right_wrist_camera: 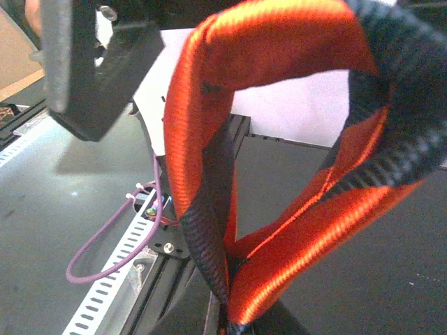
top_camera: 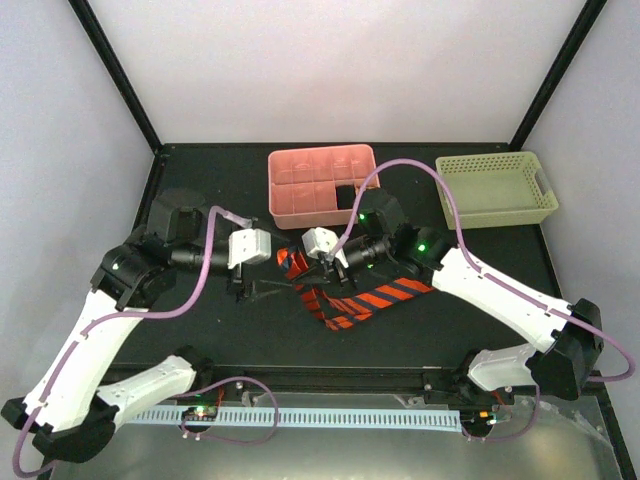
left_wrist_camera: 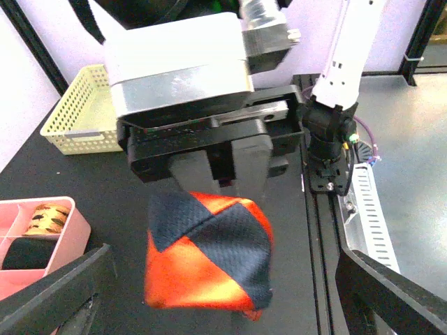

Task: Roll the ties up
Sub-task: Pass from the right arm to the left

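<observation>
The black table (top_camera: 200,330) carries the orange-and-navy necktie (top_camera: 350,300), partly hidden under the right arm. The right gripper (top_camera: 327,262) is clamped on the necktie's folded end, and in its own wrist view looped fabric masks the fingertips. The left gripper (top_camera: 243,290) stands spread wide just beside it.

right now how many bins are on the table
2: a pink tray at the back middle, and a yellow basket to its right, also at the back.
</observation>
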Controlling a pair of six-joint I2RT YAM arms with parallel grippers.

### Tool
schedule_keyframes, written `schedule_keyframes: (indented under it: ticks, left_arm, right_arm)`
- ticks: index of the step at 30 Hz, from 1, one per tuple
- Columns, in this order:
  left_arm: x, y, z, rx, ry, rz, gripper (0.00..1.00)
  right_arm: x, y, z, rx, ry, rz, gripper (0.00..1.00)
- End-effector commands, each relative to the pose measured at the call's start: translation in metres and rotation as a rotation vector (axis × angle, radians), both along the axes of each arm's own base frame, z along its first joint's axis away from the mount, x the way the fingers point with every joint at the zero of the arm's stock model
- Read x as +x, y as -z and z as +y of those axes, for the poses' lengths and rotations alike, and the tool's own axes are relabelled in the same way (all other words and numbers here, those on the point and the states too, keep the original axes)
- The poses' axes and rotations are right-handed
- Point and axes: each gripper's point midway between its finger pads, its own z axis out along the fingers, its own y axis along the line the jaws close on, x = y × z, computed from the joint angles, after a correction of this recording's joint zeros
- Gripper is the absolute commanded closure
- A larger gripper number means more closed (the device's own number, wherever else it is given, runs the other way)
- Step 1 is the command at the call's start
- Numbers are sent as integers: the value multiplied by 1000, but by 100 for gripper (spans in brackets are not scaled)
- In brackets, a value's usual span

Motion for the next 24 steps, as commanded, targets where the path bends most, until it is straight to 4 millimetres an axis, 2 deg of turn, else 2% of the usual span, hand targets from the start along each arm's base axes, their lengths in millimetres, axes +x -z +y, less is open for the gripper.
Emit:
schedule_keyframes:
  ticks: [1,5,7,9,11,12,13,15,18,20,24]
  left_arm:
    - [6,-14,-7,-25,-16,6,13]
    - [3,-19,-12,-42,17,26,20]
    - [1,-18,-15,-46,36,43,30]
    - [2,-19,-16,-49,36,47,49]
    - [4,-25,-15,-56,16,33,78]
    - [8,-30,-13,-62,-17,29,94]
    - [15,-35,-10,-71,-65,26,98]
    - [27,-50,-2,-96,-138,4,98]
    - [49,-71,11,-121,-293,-38,98]
    - [66,-87,24,-142,-417,-78,98]
    - [82,-111,42,-184,-546,-121,98]
  right_arm:
    - [-6,-15,-1,37,-43,-27,95]
    - [-6,-17,0,42,-51,-28,95]
    - [-5,-17,0,41,-49,-26,95]
    - [-5,-17,1,40,-48,-26,95]
    - [-5,-16,1,36,-46,-23,92]
    - [-4,-13,1,30,-40,-21,86]
    - [-2,-11,1,23,-27,-20,75]
    - [2,-1,0,1,3,-24,50]
    - [11,22,-6,-39,66,-43,24]
    - [19,38,-14,-62,108,-53,2]
    - [37,74,-35,-104,201,-118,0]
